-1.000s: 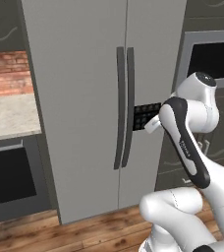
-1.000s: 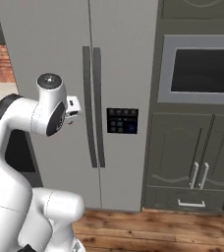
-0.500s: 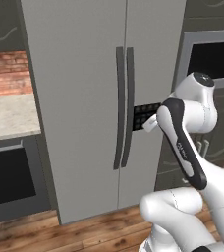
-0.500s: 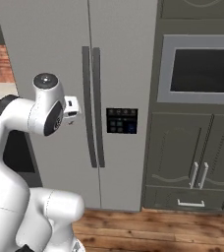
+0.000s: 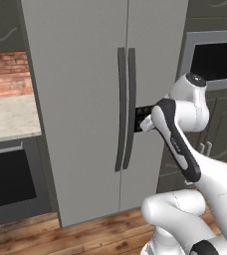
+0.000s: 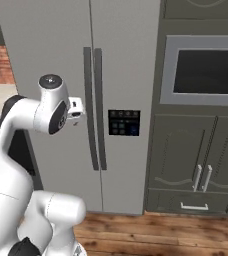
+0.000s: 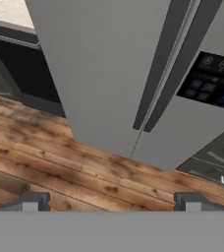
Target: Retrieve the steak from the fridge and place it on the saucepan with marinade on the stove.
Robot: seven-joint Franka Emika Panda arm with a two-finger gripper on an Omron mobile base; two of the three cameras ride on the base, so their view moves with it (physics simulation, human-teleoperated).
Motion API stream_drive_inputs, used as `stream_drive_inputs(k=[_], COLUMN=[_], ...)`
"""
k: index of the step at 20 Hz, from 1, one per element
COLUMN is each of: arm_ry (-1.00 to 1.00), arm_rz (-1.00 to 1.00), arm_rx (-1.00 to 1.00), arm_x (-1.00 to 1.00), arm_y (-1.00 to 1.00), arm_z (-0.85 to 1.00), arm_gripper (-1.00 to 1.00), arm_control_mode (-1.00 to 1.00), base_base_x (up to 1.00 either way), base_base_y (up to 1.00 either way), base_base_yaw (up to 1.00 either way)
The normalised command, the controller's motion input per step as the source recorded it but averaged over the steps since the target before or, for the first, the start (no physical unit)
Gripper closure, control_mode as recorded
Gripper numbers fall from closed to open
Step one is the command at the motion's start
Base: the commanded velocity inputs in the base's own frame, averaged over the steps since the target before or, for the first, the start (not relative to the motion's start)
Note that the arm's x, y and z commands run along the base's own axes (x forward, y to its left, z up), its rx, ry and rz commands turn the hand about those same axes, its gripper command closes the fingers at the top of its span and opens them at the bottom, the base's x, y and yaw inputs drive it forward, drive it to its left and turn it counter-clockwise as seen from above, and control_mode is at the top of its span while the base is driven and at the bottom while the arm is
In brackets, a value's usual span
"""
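We face the fridge (image 5: 85, 99) with both doors closed, so the steak, if it is inside, is hidden from us; the saucepan and stove are elsewhere. Our claw (image 7: 109, 199) is released, tips spread wide with nothing between them, hovering in front of the doors near the two dark handles (image 6: 94, 107), apart from them as far as we can judge.

What could go wrong from here:
- The handles stand side by side, almost touching. If we close on both at once, or on the wrong one, neither door would swing properly.
- The handles curve, so a grip placed near an end could slip off when we pull.
- The hand camera looks down toward the wooden floor (image 7: 45, 147), which suggests the claw is tilted; a poor approach angle could make the tips bump the door face rather than straddle a handle.
- The dispenser panel (image 6: 124, 122) sits just beside the right handle, and our forearm passes close in front of it.

We can read no brand or writing; the panel's icons are too small to make out.
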Motion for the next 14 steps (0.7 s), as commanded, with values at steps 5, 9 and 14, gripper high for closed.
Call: stream_drive_inputs(k=[5,9,14], arm_ry=[0.0,0.0,0.0], arm_rz=[-0.04,-0.05,-0.19], arm_rx=[0.0,0.0,0.0], arm_x=[0.75,0.71,0.61], arm_y=[0.0,0.02,0.2], arm_z=[-0.14,-0.12,-0.08], arm_gripper=[-1.0,-1.0,-1.0], arm_control_mode=[-1.0,-1.0,-1.0], base_base_x=[0.0,0.0,0.0], base_base_y=[0.0,0.0,0.0], base_base_yaw=[0.0,0.0,0.0])
